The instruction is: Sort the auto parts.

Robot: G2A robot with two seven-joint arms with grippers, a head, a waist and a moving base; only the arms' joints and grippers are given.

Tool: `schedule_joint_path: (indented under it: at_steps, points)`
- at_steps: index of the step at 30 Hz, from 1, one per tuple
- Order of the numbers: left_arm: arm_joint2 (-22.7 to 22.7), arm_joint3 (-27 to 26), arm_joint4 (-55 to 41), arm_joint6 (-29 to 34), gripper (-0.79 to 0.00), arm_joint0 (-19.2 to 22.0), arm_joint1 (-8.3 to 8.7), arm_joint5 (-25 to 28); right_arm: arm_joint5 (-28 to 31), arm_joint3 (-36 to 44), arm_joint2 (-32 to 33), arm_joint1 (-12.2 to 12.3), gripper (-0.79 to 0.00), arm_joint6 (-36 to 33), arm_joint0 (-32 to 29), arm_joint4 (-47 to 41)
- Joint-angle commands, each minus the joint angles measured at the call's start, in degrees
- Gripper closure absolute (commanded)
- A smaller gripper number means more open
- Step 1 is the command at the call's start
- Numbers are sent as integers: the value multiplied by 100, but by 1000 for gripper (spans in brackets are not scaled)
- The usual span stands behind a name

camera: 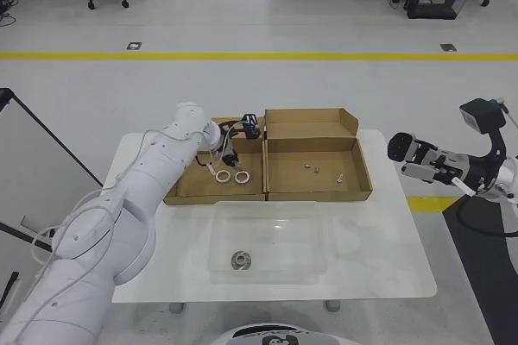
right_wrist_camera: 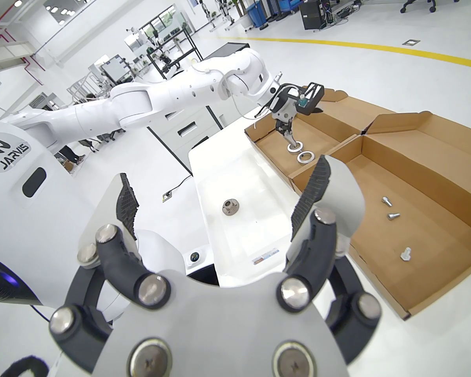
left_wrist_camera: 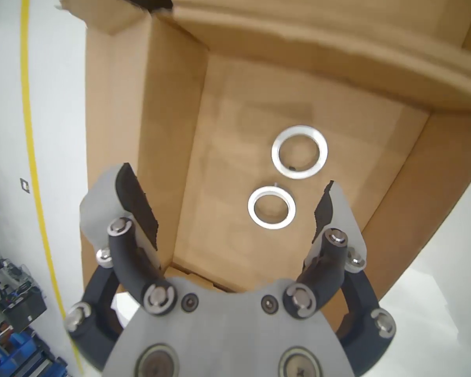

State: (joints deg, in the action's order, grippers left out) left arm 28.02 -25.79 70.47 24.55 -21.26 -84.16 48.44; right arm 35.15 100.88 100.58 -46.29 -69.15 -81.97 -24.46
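White table (camera: 388, 259) holds your target: the flanged hub (camera: 241, 258) lies in the clear bin (camera: 268, 209) at lower centre of the top view, directly below your left gripper (left_wrist_camera: 225, 180), wide open over the rings (camera: 223, 177) in the box (camera: 190, 185), nearer than the wide-open right gripper (right_wrist_camera: 223, 168) at far right.

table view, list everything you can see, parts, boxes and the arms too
rings: 2, silver, side by side in the box on the robot's left
bolts: 3, silver, spread out in the box on the robot's right
hub: 1, grey metal, alone in the tray
boxes: 2, brown cardboard, open, side by side at the table's far side
tray: 1, clear, near side of the table
table: 1, white
left gripper: 1, black pads, open, above the rings
right gripper: 1, black pads, open, by the table's right edge
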Motion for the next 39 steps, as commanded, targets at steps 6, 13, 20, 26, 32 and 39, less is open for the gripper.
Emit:
schedule_joint_path:
  at_steps: [6,13,20,26,32,39]
  points:
    - [386,-727,-334,-208,-785,-101,218,27,0,0,0,0,-785,0,0,-1]
    - [986,-2226,-559,361,-785,-623,682,94,0,0,0,0,-785,0,0,-1]
    - [2062,-4689,-1073,1739,-785,-1724,1280,-83,0,0,0,0,-785,0,0,-1]
    - [2782,-6656,-1832,2796,-785,-2823,1605,-504,0,0,0,0,-785,0,0,-1]
    - [3073,-7867,-2386,3129,-785,-3515,1741,-992,0,0,0,0,-785,0,0,-1]
    - [3097,-8155,-2549,3164,-785,-3693,1767,-1169,0,0,0,0,-785,0,0,-1]
